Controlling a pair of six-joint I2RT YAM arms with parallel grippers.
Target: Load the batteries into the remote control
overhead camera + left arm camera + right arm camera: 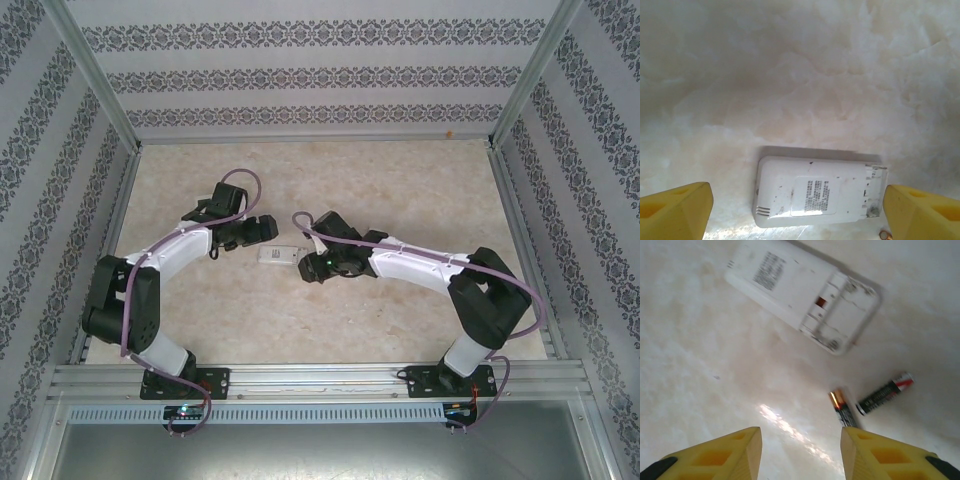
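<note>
**Step in hand:** pick-up of the first battery.

**Task items:** The remote point(790, 290) lies back up, its compartment point(840, 315) uncovered and empty. Both batteries point(885, 393) lie loose just beside the remote's compartment end.

**Grippers:**
- The right gripper point(800, 452) hovers near the batteries, jaws moderately apart and holding nothing. One battery lies just beside a fingertip.
- The left gripper point(797, 212) hovers above and beside the remote, jaws wide and not clamped.

**Next move, as judged:** centre the right jaws over one battery and close, while the left steadies the remote.

**Writing:** the remote's label point(815, 195) and the battery print are illegible.
</note>
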